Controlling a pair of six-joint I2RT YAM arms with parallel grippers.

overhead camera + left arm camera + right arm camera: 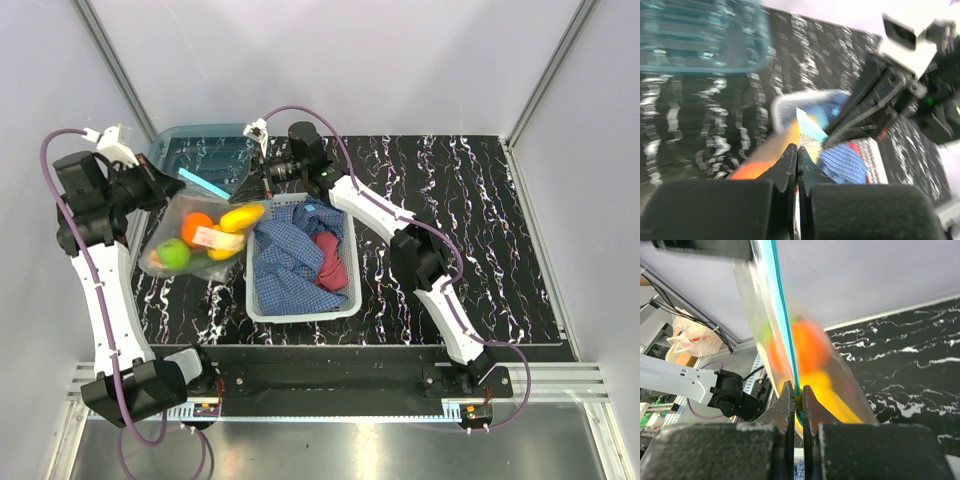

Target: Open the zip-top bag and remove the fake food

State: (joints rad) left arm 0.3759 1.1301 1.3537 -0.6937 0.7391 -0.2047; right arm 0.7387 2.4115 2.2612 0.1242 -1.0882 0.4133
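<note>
The clear, crinkly plastic zip-top bag [200,238] is held over the left part of the black, white-veined surface [450,200], its right edge touching the rim of a white slatted plastic basket [262,305]. Whether its bottom rests on the surface cannot be told. The fake food is seen inside it: a glossy orange piece [197,226], a yellow piece [242,216] and a lime-green piece [175,253]. The teal-blue zip strip [204,185] runs along the top, and no gap is seen in it.

The left pincer [168,192] is clamped on the bag's left upper corner, and the right pincer [796,395] is pinched directly on the zip strip at the other end. Whether either one holds a single lip or both lips cannot be told.

If both lips are pinched together, a pull would likely only stretch the strip and the seal would not part. The slick film could also slip out of either grip, so that the bag drops at one end. If the mouth bursts open, pieces could be spilled into the basket, onto the blue checked cloth [285,255] and the red cloth [330,258].

Room is tight: a translucent teal rigid bin [190,135] lies just behind, the basket just beside, and the enclosure wall [40,80] is near on the left. Open room lies on the right half of the surface.
</note>
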